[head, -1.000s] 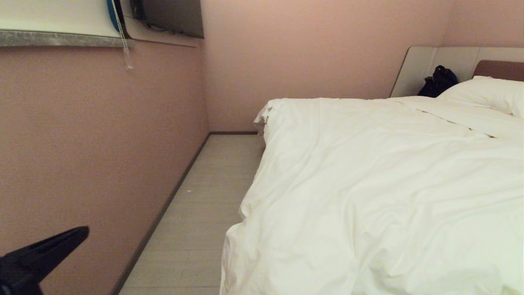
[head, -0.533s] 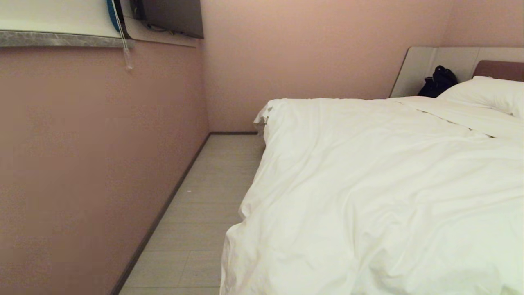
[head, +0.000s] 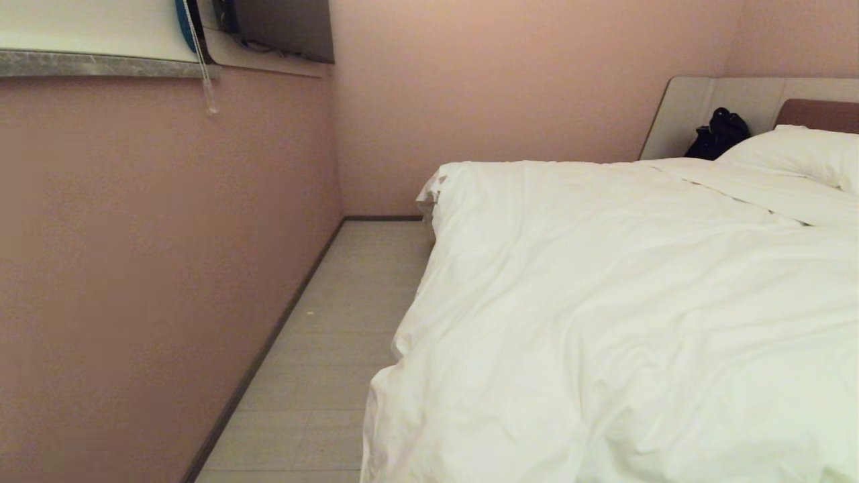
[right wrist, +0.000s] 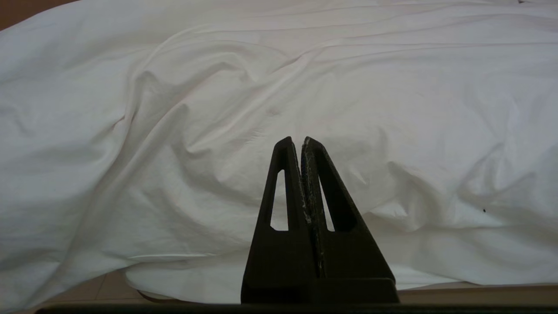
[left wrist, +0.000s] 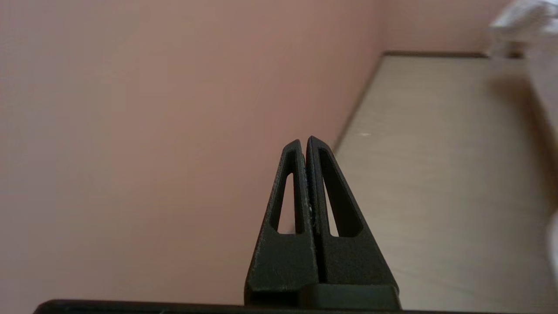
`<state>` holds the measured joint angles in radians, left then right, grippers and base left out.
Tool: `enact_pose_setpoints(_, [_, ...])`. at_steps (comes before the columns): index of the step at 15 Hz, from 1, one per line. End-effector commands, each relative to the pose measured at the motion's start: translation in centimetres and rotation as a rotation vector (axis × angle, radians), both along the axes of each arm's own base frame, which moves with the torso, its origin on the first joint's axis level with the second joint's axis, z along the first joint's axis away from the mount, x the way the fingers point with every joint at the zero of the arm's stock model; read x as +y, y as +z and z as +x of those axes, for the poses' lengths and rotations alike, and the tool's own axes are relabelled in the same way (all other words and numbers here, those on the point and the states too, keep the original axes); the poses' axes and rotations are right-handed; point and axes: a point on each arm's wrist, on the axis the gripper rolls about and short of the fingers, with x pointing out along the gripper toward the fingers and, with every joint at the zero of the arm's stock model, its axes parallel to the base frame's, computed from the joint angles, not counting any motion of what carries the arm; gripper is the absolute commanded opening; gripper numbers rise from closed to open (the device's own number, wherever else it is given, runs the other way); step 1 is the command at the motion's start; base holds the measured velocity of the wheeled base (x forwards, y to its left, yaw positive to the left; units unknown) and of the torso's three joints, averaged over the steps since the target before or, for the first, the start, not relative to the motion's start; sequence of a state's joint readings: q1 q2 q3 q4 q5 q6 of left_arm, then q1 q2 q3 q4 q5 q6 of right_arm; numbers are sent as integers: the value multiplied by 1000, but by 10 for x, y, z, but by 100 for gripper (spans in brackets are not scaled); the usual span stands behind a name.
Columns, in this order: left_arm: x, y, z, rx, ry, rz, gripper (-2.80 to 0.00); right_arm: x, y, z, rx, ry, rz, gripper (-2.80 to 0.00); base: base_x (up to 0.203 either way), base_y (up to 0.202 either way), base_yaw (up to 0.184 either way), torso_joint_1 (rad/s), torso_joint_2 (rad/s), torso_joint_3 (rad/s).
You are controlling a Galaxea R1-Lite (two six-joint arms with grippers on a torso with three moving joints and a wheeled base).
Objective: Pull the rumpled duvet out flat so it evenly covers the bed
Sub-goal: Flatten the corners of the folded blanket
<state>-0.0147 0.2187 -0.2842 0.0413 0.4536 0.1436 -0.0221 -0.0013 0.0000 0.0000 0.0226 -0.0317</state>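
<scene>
White duvet (head: 604, 302) lying wrinkled across the bed (head: 815, 113), left gripper (left wrist: 304, 144) pinched together, empty, pointing along the floor (head: 322, 362), right gripper (right wrist: 295, 141) likewise clamped on nothing, facing the duvet

Bed (head: 815, 113): mattress and base hidden under duvet (head: 604, 302); right side and foot cut by head view's edges. Pillow (head: 798, 153) cropped at right edge. Dark item (head: 719, 133) by headboard, too small to identify. Bed corner blurred in left wrist view. Neither arm in head view.

Duvet (head: 637, 322) covers bed (head: 815, 113); pillow (head: 798, 153) at its head.
</scene>
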Motion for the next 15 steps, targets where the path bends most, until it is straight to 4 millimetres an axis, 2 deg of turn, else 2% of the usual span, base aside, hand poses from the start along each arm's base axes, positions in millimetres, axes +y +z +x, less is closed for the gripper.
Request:
enact_pose_setpoints(1, [-1,-14,-6,-25,3,-1,-280,0,0,0,1,1,0,-280,0,0,0,0,0,0])
enact_pose_setpoints(2, [-2,-23,-9,-37,-52,1,-280,0,0,0,1,0,0,-280,0,0,0,0,0,0])
enact_pose_setpoints(5, [-8,-47,-11,-62,-360,2,-280,0,0,0,1,0,-2,-280,0,0,0,0,0,0])
enact_pose_setpoints(7, [-11,-51,-10,-51,-477,-15,-280,0,0,0,1,1,-2,-280,0,0,0,0,0,0])
enact_pose_setpoints(12, [-12,-68,-4,10,-510,-28,-280,0,0,0,1,1,-2,-280,0,0,0,0,0,0])
enact_pose_setpoints(15, [-12,-71,-3,21,-510,-42,-280,0,0,0,2,1,-2,-280,0,0,0,0,0,0])
